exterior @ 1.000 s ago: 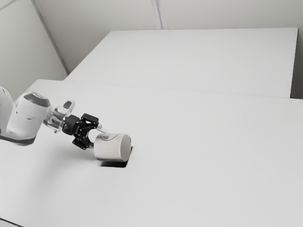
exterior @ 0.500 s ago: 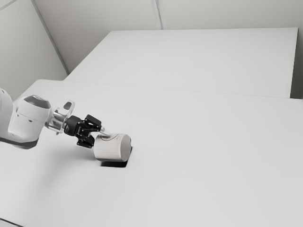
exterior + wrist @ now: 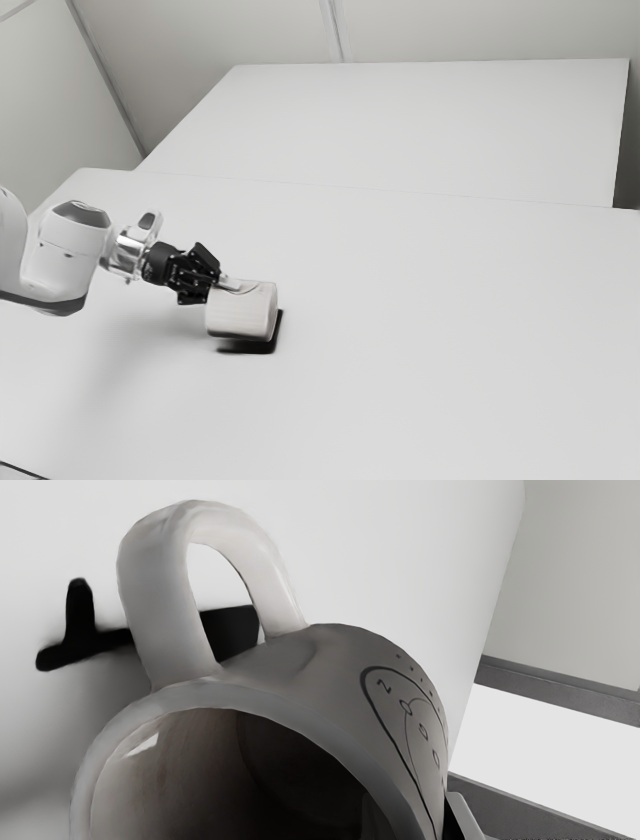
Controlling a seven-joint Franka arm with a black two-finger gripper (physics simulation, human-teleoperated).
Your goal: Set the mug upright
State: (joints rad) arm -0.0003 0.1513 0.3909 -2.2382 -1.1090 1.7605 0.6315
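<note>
Mug (image 3: 243, 313) lies sideways at the surface (image 3: 420, 350), its mouth facing the arm. The end effector (image 3: 226, 284) is clamped on the mug's wall, one finger within the shadowy hollow, the other outside. A looped handle (image 3: 155, 605) juts out near the line drawing (image 3: 395, 735).

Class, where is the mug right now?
In the exterior view, the mug is left of centre, on its side, at the jaws of the gripper, with its dark shadow just below.
</note>
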